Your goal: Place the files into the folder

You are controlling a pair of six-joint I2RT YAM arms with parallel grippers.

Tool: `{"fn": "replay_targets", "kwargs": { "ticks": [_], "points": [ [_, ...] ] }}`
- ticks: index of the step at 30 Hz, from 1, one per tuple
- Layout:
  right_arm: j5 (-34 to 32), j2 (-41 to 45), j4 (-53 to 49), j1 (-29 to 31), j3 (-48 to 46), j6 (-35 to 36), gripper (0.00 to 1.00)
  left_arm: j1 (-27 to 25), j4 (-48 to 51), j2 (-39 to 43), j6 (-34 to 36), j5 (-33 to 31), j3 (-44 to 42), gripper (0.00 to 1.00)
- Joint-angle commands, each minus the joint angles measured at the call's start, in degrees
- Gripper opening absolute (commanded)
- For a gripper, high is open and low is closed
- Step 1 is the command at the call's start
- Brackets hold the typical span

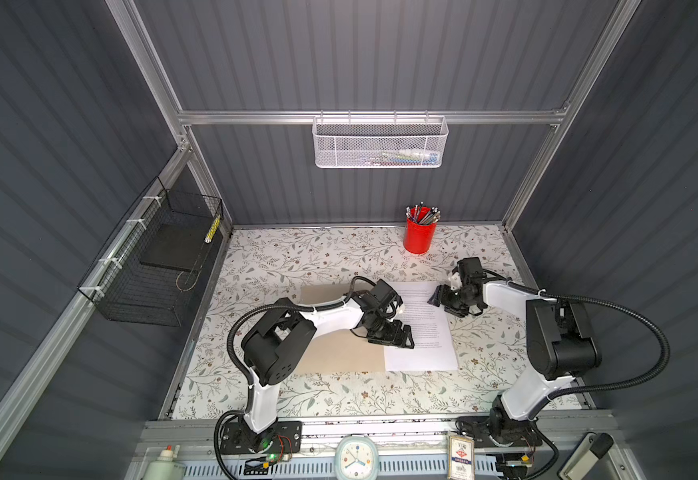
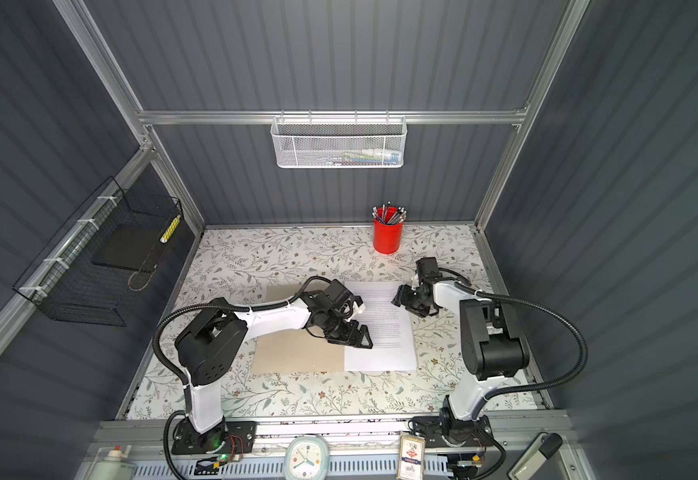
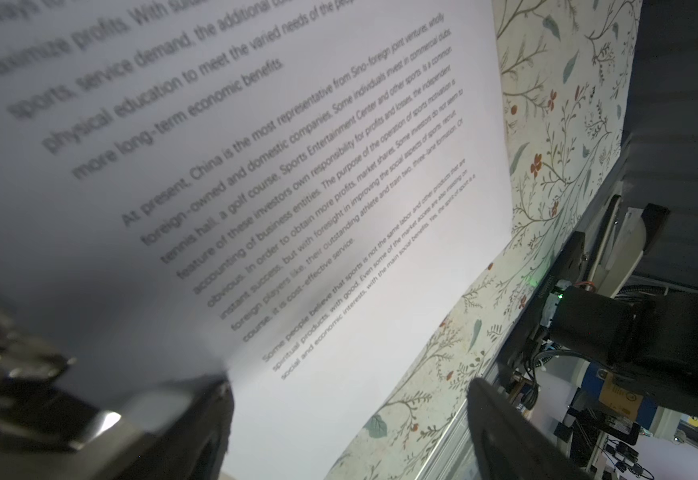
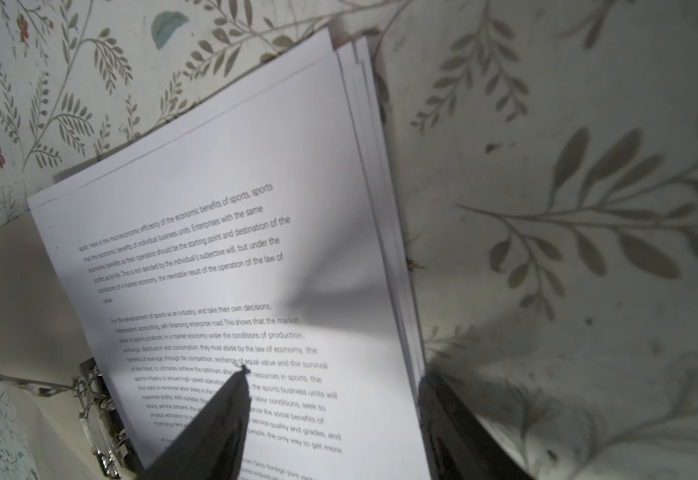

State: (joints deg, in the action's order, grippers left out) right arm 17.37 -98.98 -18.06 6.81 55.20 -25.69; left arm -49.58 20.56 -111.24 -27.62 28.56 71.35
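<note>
Folder: the plain tan card folder (image 1: 339,353) lies open and flat on the floral-patterned tabletop (image 1: 297,257), its left half bare.
Files: the white printed paper sheets (image 1: 422,355) sit stacked over its right half, beside the metal spine clip (image 4: 96,415). From where I stand their outer edges are fanned, not squared.
Left gripper (image 1: 406,337): fingers released and spread wide, low over the inner edge of the stack, holding nothing.
Right gripper (image 1: 434,298): fingers apart, one tip over the top page, the other just past the stack's outer edge. I cannot tell whether either touches the paper.
Stage: I'd guess tidying the stack before closing.
Risk, sliding: a sideways nudge may drag only the top sheet and fan the stack more.
Risk, buckling: pressing the loose edge inward against the clip could crease the pages.
Risk, closing: the cover may catch on overhanging sheets.
</note>
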Motion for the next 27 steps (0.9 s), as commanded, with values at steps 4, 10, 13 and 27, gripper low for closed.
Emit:
{"fn": "replay_targets", "kwargs": {
  "ticks": [4,10,13,27],
  "points": [
    [1.3,-2.2,-2.3,1.0,2.1,0.6,0.66,-0.2,2.3,-3.2,0.1,-2.3,-1.7,0.89],
    [4.7,-1.9,-2.0,1.2,1.9,0.4,0.66,-0.2,2.2,-3.4,0.3,-2.2,-1.5,0.89],
    [7.0,-1.1,-1.8,1.1,2.0,0.3,0.67,-0.2,2.2,-3.6,0.4,-2.2,-1.4,0.89],
    [19.1,5.7,2.5,-0.2,-2.5,-2.5,0.73,-0.3,1.9,-4.0,0.4,-2.4,-2.1,0.89]
  ]
}}
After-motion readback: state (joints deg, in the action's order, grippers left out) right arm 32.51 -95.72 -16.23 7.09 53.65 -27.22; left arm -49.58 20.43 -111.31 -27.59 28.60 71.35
